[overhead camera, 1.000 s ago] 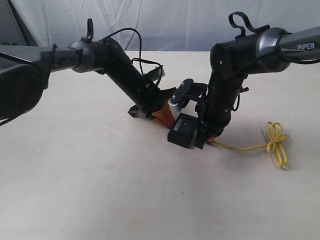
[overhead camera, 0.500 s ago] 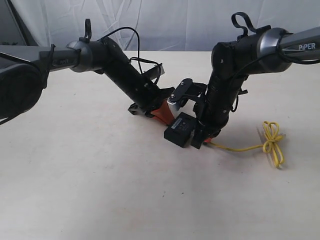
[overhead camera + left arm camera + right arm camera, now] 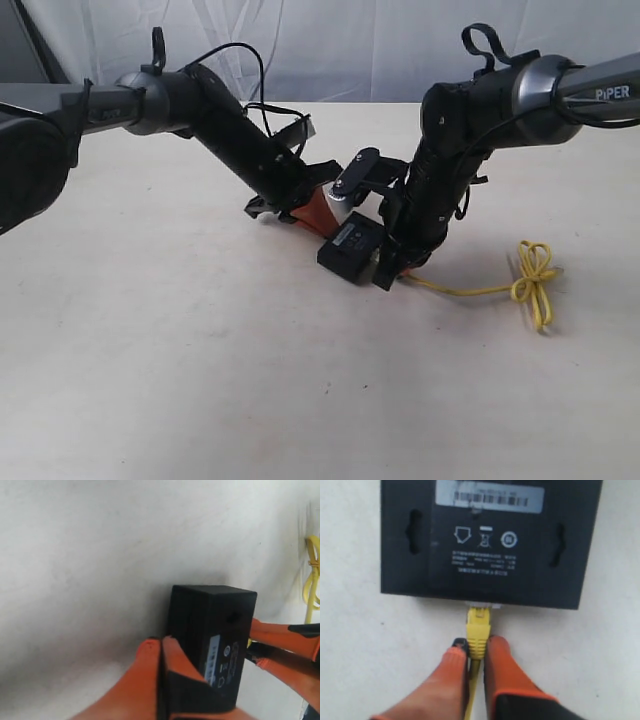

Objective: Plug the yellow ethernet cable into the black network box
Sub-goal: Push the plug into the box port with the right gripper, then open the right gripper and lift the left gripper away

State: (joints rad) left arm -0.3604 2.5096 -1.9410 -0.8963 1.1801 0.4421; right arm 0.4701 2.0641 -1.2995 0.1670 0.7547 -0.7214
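Observation:
The black network box (image 3: 348, 250) sits tilted on the table between both arms, its labelled face (image 3: 490, 545) towards the right wrist camera. My right gripper (image 3: 476, 647) is shut on the yellow boot of the yellow ethernet cable (image 3: 478, 630). The plug's clear tip meets a port in the box's near edge. The cable trails right to its loose knot (image 3: 530, 275). My left gripper (image 3: 161, 642) has its orange fingers pressed together, and one of them lies against the side of the box (image 3: 210, 630). In the exterior view the left gripper (image 3: 318, 215) is at the box's far-left side and the right gripper (image 3: 392, 272) at its right edge.
The cream table (image 3: 200, 380) stretches wide in front and to the left. A white curtain (image 3: 350, 50) hangs behind it. Both arms cross low over the middle, and the left arm's dark base (image 3: 30, 160) fills the left edge.
Both grippers and the box have shifted left and slightly back together. The cable's knot has been dragged left along the table.

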